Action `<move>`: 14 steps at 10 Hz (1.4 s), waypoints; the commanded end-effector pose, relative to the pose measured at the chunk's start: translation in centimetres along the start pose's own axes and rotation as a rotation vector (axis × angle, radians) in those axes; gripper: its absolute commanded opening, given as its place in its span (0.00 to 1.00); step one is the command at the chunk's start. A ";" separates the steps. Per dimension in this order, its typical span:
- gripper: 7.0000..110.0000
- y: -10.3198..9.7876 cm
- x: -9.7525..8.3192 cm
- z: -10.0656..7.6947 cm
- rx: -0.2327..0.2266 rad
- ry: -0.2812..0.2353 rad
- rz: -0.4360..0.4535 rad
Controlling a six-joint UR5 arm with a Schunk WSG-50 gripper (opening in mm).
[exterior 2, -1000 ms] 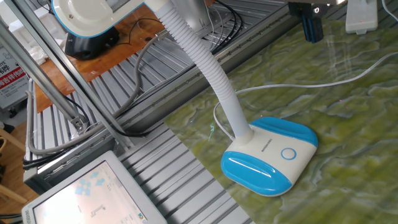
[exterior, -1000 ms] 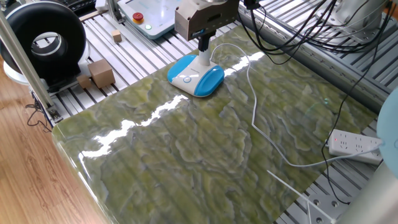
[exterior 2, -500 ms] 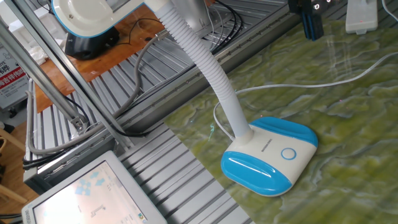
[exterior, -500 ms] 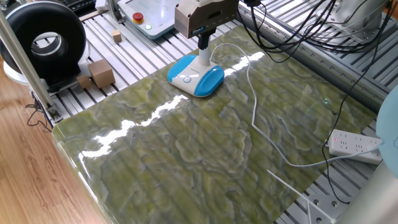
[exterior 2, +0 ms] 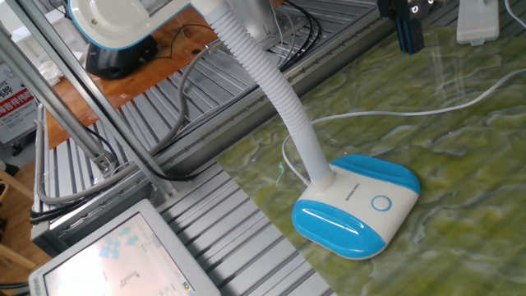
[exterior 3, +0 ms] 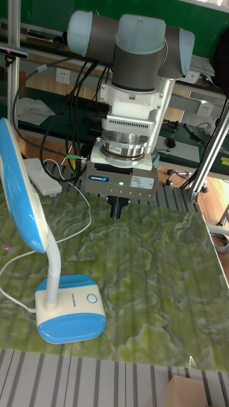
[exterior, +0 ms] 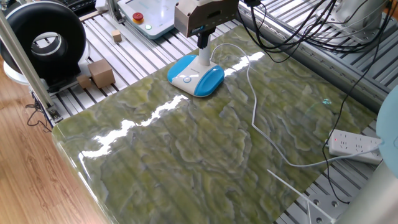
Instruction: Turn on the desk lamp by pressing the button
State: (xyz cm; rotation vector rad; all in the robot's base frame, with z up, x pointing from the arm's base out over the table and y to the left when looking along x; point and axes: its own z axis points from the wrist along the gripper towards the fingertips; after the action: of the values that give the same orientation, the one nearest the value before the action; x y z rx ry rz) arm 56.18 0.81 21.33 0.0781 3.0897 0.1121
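Note:
The desk lamp stands on the green mat, its blue-and-white base (exterior: pixel 196 76) (exterior 2: pixel 359 205) (exterior 3: pixel 70 314) at the mat's far end. A white ribbed stem (exterior 2: pixel 283 103) rises to the lamp head (exterior 3: pixel 21 189). The button (exterior: pixel 186 79) (exterior 2: pixel 380 203) (exterior 3: pixel 91 298), a small ringed circle, shows uncovered on the base's white face. My gripper (exterior: pixel 203 41) (exterior 2: pixel 408 33) (exterior 3: pixel 117 208) hangs above the mat, on the near side of the base and clear of it. Its dark fingers are pressed together and hold nothing.
The lamp's white cord (exterior: pixel 252 99) trails across the mat to a white power strip (exterior: pixel 352 143) (exterior 3: pixel 38 175). A grey panel with a red button (exterior: pixel 137 17), cardboard blocks (exterior: pixel 101 73) and a black ring (exterior: pixel 43 41) sit off the mat. A screen (exterior 2: pixel 115 255) lies near the base.
My gripper has barely moved. The lamp and cord have not moved.

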 end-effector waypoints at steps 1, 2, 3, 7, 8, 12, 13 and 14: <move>0.00 -0.3 0.0 0.0 0.012 0.003 -0.031; 0.00 -1.7 0.3 0.0 0.067 0.015 -0.082; 0.00 -2.2 0.4 0.1 0.092 0.022 -0.116; 0.00 0.3 0.1 0.6 0.029 -0.008 -0.118; 0.00 -0.5 -0.1 0.6 0.060 -0.014 -0.118; 0.00 -0.5 0.2 1.1 0.067 -0.004 -0.098; 0.00 -0.6 -0.6 1.6 0.069 -0.034 -0.109; 0.00 -1.7 -1.5 1.5 0.118 -0.066 -0.132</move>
State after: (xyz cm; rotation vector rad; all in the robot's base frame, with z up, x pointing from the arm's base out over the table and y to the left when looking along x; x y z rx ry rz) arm 56.57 -0.38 20.03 -0.0918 3.0649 -0.0423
